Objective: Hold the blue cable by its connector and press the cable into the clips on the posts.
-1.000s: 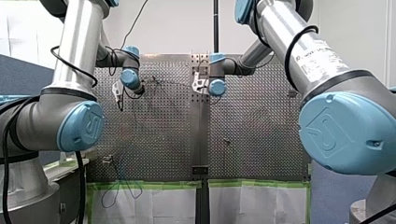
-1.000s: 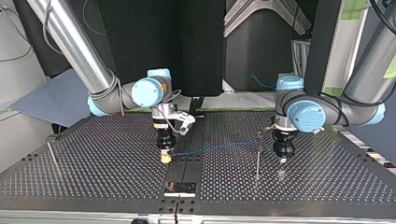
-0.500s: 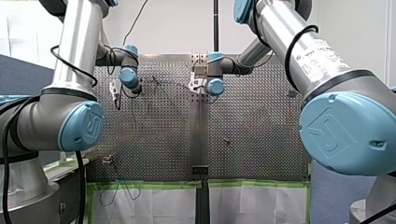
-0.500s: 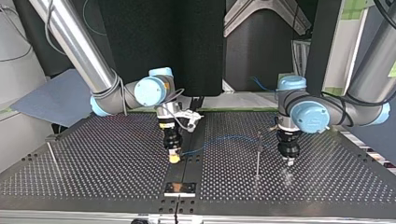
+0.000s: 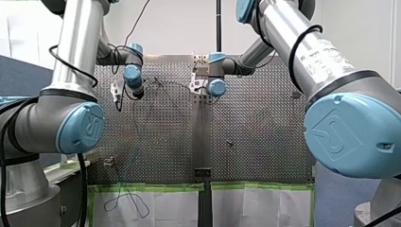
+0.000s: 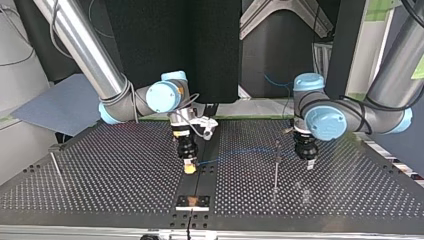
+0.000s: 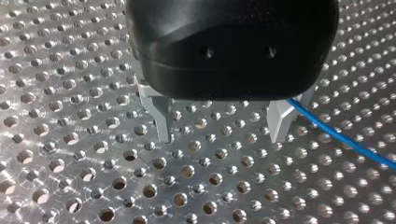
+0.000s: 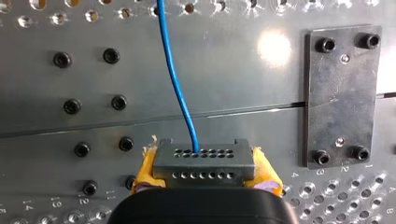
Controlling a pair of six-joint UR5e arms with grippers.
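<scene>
Shifted rightward in top view, my right pincer [image 8: 205, 175] grips connector [image 8: 204, 159]; cable [image 8: 174, 79] skirts my wide-open left pincer [image 7: 220, 133].

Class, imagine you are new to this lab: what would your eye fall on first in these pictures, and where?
The bright blue cable stands out, running from a grey connector clamped between the yellow pads of my right gripper. My left gripper hangs open over the perforated table, the cable passing beside one finger.
</scene>
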